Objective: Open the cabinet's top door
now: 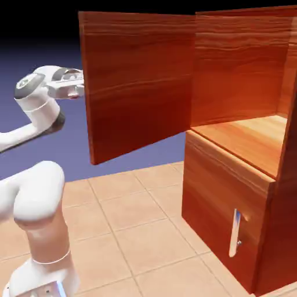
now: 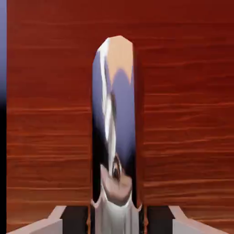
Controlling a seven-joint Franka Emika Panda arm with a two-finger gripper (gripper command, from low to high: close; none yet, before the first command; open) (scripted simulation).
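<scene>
The top door (image 1: pixel 139 87) of the cabinet (image 1: pixel 232 174) is standing swung wide open, projecting toward the left and exposing the bare upper compartment. The gripper (image 2: pixel 117 219) is sitting behind the door's left edge, hidden there in the exterior view. In the hand view, its 2 jaws are clamping nearly shut on the silver bar handle (image 2: pixel 116 123), which is filling the middle against the wood grain. The lower panel (image 1: pixel 223 209) is sitting closed, its small handle (image 1: pixel 235 232) showing at the right.

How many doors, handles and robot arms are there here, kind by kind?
Doors: 2, the top door swung open, the lower door shut.
Silver handles: 2, the long handle and the small handle.
Robot arms: 1.
Total: 5.
</scene>
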